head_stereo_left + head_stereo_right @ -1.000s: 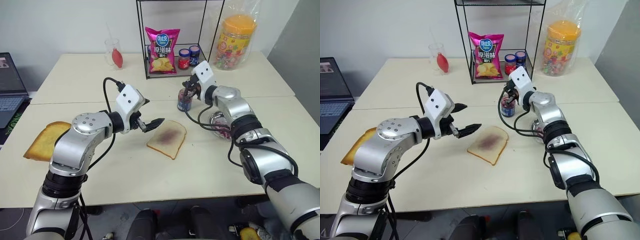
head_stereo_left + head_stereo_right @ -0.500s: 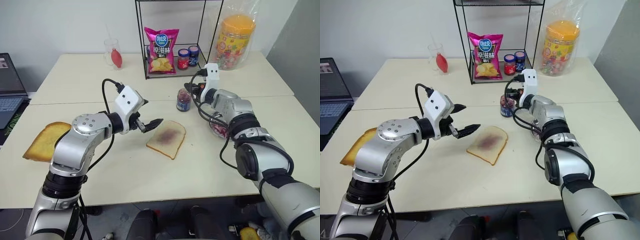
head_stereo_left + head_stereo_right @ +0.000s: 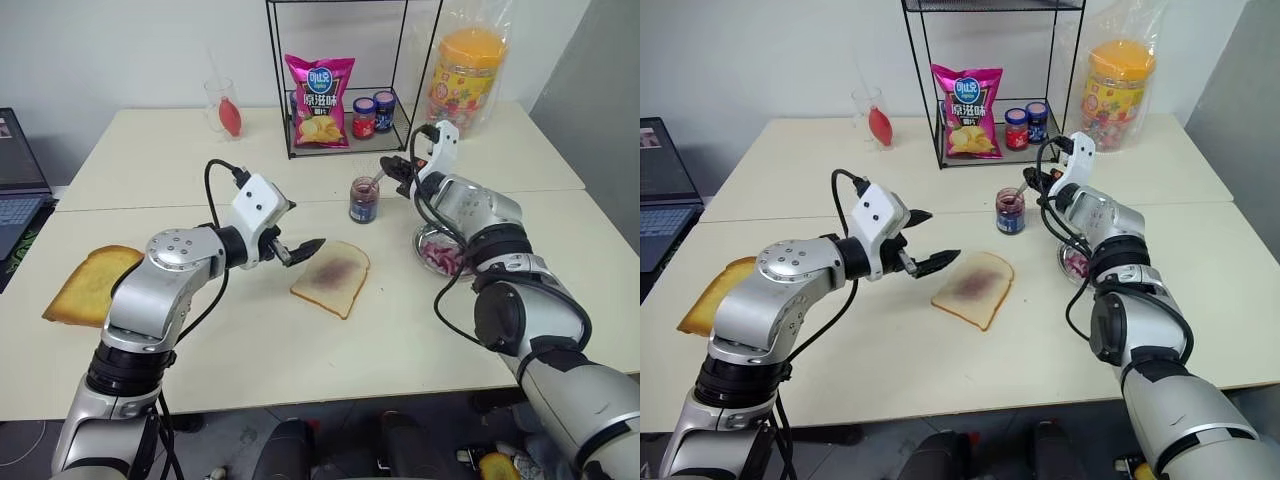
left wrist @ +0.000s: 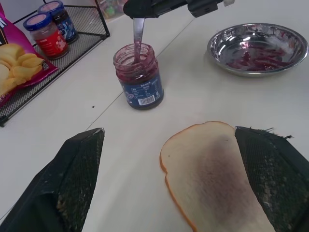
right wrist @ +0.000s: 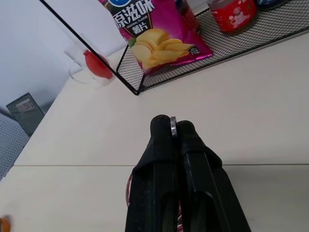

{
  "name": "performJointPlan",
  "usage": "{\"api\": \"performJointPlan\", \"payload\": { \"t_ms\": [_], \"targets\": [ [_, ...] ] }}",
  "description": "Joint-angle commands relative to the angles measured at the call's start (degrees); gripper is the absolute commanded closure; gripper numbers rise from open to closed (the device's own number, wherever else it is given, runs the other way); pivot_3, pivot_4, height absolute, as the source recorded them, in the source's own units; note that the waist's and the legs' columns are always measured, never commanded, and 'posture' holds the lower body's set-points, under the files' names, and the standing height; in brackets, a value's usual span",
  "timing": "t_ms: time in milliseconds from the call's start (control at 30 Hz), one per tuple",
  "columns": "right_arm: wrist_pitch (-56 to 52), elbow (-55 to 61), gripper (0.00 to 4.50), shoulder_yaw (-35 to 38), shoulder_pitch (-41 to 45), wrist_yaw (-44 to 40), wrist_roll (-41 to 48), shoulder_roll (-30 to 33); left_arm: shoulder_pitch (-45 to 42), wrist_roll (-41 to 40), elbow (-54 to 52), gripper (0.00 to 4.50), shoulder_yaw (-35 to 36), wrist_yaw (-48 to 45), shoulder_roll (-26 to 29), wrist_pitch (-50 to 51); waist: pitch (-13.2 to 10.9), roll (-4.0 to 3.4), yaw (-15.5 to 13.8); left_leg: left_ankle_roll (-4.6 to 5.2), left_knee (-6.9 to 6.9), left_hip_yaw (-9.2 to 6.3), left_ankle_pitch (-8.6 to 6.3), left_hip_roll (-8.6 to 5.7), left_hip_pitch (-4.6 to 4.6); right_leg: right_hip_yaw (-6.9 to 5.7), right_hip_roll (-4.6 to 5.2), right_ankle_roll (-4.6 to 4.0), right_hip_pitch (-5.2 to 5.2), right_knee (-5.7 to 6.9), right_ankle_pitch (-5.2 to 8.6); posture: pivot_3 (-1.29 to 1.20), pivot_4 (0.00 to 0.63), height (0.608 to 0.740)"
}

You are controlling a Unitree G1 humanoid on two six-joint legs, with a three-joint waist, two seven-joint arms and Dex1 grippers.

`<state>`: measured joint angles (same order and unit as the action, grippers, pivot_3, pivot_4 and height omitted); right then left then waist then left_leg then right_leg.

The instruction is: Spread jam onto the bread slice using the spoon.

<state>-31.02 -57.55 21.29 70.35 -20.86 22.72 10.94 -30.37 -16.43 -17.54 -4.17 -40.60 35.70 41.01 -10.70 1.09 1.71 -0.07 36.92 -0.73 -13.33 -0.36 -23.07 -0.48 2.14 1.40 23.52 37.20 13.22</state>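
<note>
The bread slice [image 3: 330,277] lies flat mid-table, pale with a purple jam stain at its centre. Just left of it my left gripper [image 3: 297,246] hovers open and empty, its fingers [image 4: 77,179] spread either side of the slice in the left wrist view. Behind the slice stands the open jam jar [image 3: 364,200] with a dark blue label. The spoon [image 4: 138,36] leans in the jar, bowl end down in the jam. My right gripper [image 3: 390,165] is shut on the spoon's handle just above and right of the jar; the handle's metal edge [image 5: 173,126] shows between its closed fingers.
A metal bowl [image 3: 440,250] with red smears sits right of the bread. A toasted slice [image 3: 85,283] lies at the far left. Behind stand a wire rack [image 3: 340,90] with a chip bag and two small jars, a candy jar [image 3: 462,70] and a glass [image 3: 225,108].
My right wrist has rolled and moved only slightly, staying close above the jar and just right of it, still shut on the spoon, which now leans in the jar. The left arm has stayed put.
</note>
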Motion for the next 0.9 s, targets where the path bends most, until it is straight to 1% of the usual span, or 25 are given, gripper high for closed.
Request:
{"api": "performJointPlan", "payload": {
  "t_ms": [33, 367, 533, 733, 900],
  "targets": [
    [-0.87, 3.56, 4.49, 1.08, 1.95, 0.65, 2.09, 0.23, -0.31, 0.29, -0.7, 0.0, 0.77, 0.31, 0.3, -1.08, 0.0, 0.0, 0.03, 0.0, 0.0, 0.0, 0.0, 0.0, 0.0, 0.0, 0.0, 0.0, 0.0, 0.0, 0.0, 0.0, 0.15, 0.74],
    [-0.45, 5.91, 4.49, -0.84, 1.0, 0.16, 1.4, 0.98, -0.47, 0.43, -0.47, 0.0, 0.68, 0.31, 0.33, -1.19, 0.0, 0.0, 0.02, 0.0, 0.0, 0.02, 0.0, -0.01, 0.0, -0.01, -0.01, 0.0, 0.0, -0.01, 0.0, 0.0, 0.15, 0.74],
    [0.82, 8.03, 4.49, -4.06, -0.36, -0.97, -0.76, 1.19, -0.69, 0.48, -0.26, 0.0, 0.45, 0.12, 0.34, -1.3, 0.0, 0.0, 0.02, 0.0, 0.0, 0.01, 0.0, -0.01, 0.0, -0.01, -0.02, 0.0, 0.0, 0.0, 0.0, 0.0, 0.15, 0.74],
    [1.3, 9.71, 4.49, -5.88, -1.38, -1.49, -1.99, 1.2, -0.82, 0.52, -0.05, 0.0, 0.34, -0.07, 0.42, -1.45, 0.0, 0.0, 0.01, 0.0, 0.0, 0.01, 0.0, -0.01, 0.0, -0.01, -0.02, 0.0, 0.0, 0.0, 0.0, 0.0, 0.15, 0.74],
    [1.38, 9.57, 4.49, -5.1, -1.39, -0.86, -1.16, 1.25, -0.97, 0.55, 0.03, 0.0, 0.21, -0.18, 0.47, -1.46, 0.0, 0.0, 0.01, 0.0, 0.0, 0.0, 0.0, -0.01, 0.0, -0.01, -0.02, 0.0, 0.0, 0.0, 0.0, 0.0, 0.15, 0.74]
  ]
}}
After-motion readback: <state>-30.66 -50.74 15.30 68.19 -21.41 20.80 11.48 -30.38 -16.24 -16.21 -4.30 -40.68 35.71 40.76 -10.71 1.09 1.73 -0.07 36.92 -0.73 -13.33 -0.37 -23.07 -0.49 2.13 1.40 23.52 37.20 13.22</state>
